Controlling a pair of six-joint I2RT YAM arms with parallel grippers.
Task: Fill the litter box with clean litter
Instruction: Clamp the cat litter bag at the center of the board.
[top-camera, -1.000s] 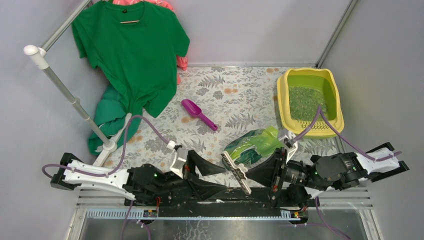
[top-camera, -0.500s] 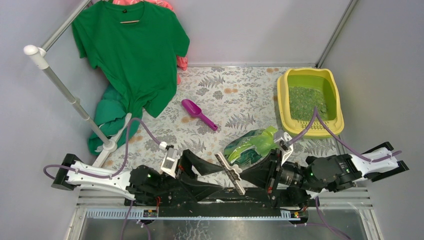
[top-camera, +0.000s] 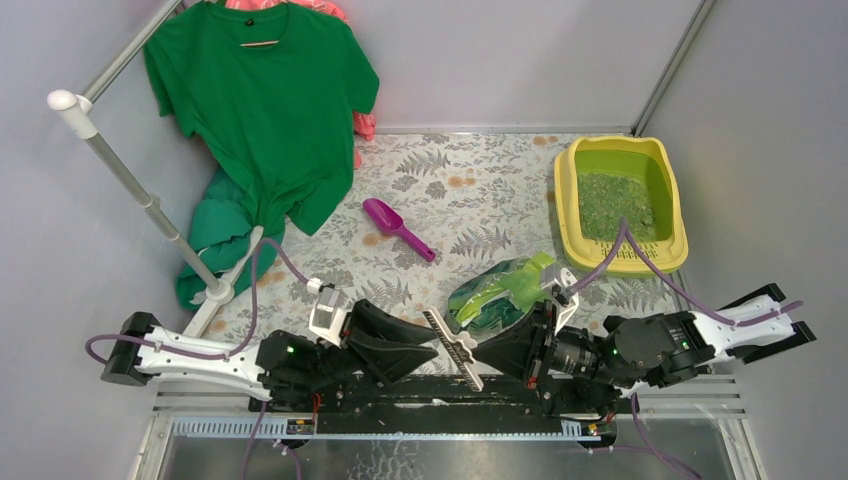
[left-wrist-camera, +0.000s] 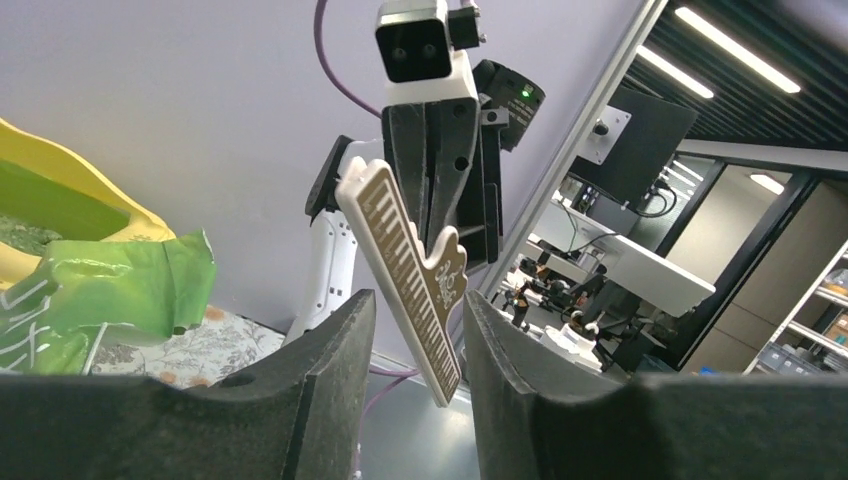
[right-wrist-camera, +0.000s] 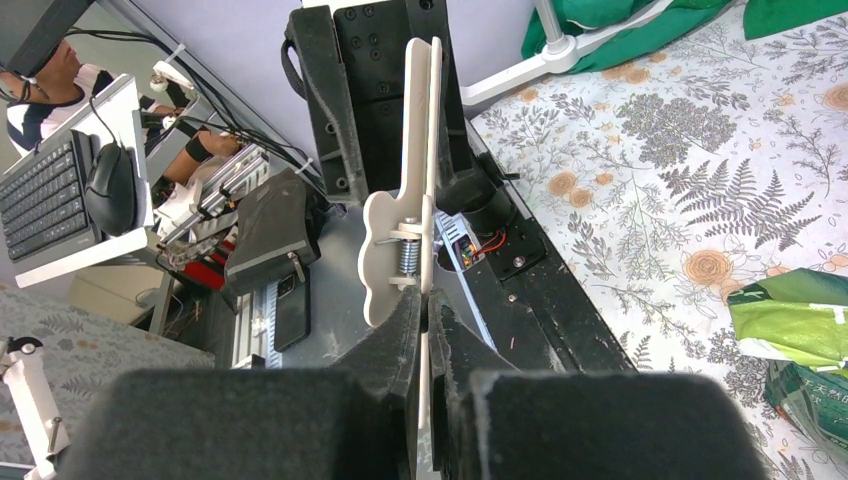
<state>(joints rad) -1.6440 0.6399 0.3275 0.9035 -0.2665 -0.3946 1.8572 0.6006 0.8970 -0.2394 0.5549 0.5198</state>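
The yellow litter box (top-camera: 563, 205) stands at the back right with green clean litter (top-camera: 612, 205) heaped inside; its rim shows in the left wrist view (left-wrist-camera: 60, 180). A glossy green bag (top-camera: 500, 292) lies in front of it, mouth toward the box. My right gripper (top-camera: 487, 352) is shut on a white and brown bag clip (top-camera: 452, 348), held high between the two arms. My left gripper (left-wrist-camera: 417, 330) is open, and the clip is just beyond its fingertips. The right wrist view shows the clip (right-wrist-camera: 420, 150) edge-on.
A purple scoop (top-camera: 397, 228) lies mid-mat on the floral cloth (top-camera: 470, 190). A green T-shirt (top-camera: 265, 110) hangs from a white rack (top-camera: 130, 180) at the left, with more green cloth (top-camera: 215, 235) heaped at its foot. Grey walls close in behind and beside the box.
Both arms have shifted left together with the clip. The left jaws have narrowed just short of the clip. The right grip is unchanged.
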